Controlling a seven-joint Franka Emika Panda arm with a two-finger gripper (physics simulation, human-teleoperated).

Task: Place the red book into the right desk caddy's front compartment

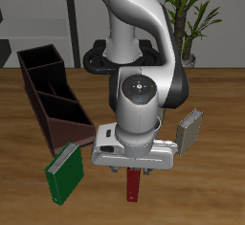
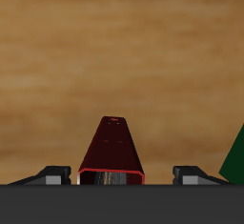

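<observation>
The red book (image 1: 133, 184) stands upright on the wooden table near its front edge, directly under my gripper (image 1: 134, 167). In the wrist view the red book (image 2: 111, 150) rises between the two fingers (image 2: 55, 175), with a gap showing on each side. My gripper (image 2: 122, 175) is open around it and does not grip it. The right desk caddy (image 1: 69, 131) is a long dark maroon box with dividers, lying farther back and off to the side, its near end close to the arm.
A green book (image 1: 67, 171) leans beside the caddy's near end, also seen as the green book (image 2: 234, 156) in the wrist view. A grey book (image 1: 189, 129) stands on the arm's other side. A potted plant (image 1: 194, 18) is at the back.
</observation>
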